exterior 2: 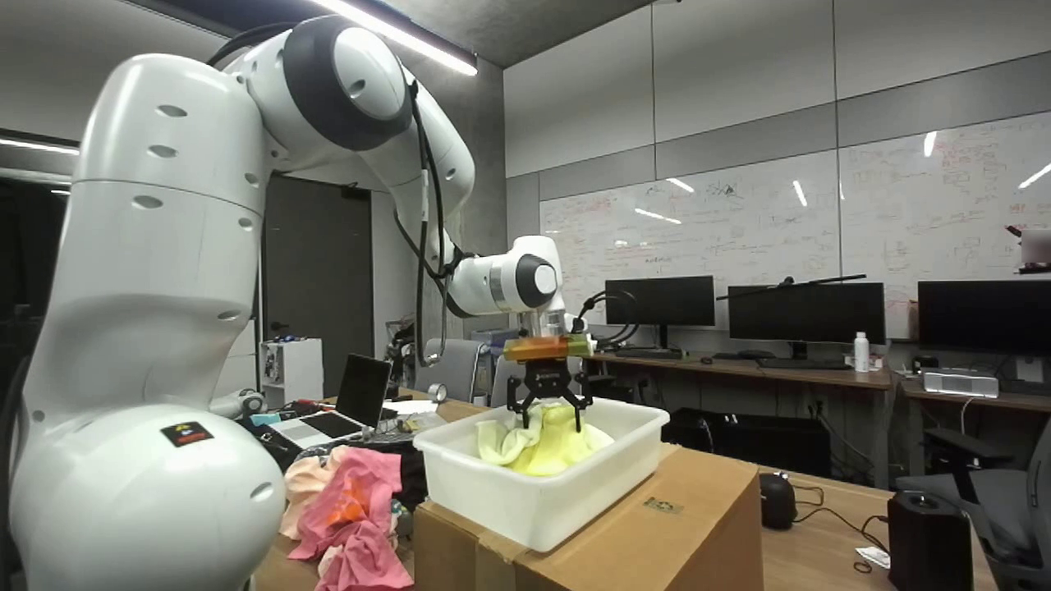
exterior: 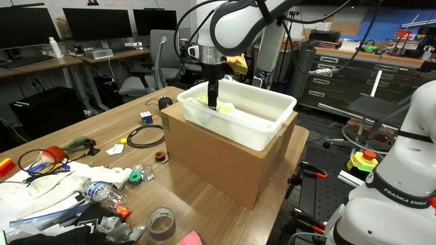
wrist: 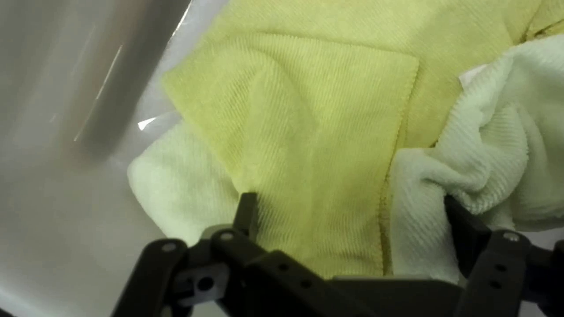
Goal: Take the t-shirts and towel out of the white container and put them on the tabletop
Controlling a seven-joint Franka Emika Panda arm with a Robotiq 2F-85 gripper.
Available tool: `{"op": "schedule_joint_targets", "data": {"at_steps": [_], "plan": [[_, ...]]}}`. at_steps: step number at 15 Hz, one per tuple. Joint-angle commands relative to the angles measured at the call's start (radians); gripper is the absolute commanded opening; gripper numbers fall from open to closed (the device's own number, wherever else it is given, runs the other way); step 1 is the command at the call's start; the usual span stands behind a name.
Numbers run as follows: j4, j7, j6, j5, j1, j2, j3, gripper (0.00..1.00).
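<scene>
The white container (exterior: 231,131) stands on a cardboard box and shows in both exterior views (exterior 2: 484,492). A yellow towel (wrist: 317,145) lies crumpled inside it, also visible in an exterior view (exterior 2: 548,451). A pale green, ribbed cloth (wrist: 484,149) lies beside and partly under the yellow one. My gripper (exterior 2: 552,423) points down inside the container. In the wrist view the gripper (wrist: 348,202) is open, its fingers far apart with yellow and pale cloth between them. Its right fingertip is partly hidden by the pale cloth. Pink and peach cloths (exterior 2: 357,497) lie on the tabletop; I cannot tell if they are t-shirts.
The cardboard box (exterior: 211,156) raises the container above the wooden table (exterior: 201,211). A tape roll (exterior: 160,223), a cable coil (exterior: 145,136), a puzzle cube (exterior: 146,117) and a bottle (exterior: 105,194) lie around it. A laptop (exterior 2: 345,406) stands behind the pink cloths.
</scene>
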Motion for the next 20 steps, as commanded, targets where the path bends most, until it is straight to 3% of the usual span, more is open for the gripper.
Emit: {"op": "schedule_joint_targets", "data": {"at_steps": [1, 9, 20], "plan": [[0.001, -0.043, 0.055, 0.009, -0.013, 0.028, -0.008, 1.0], [-0.004, -0.054, 0.083, 0.004, -0.025, 0.074, -0.007, 1.0], [0.039, 0.109, 0.056, -0.076, -0.012, 0.146, -0.032, 1.0]]}}
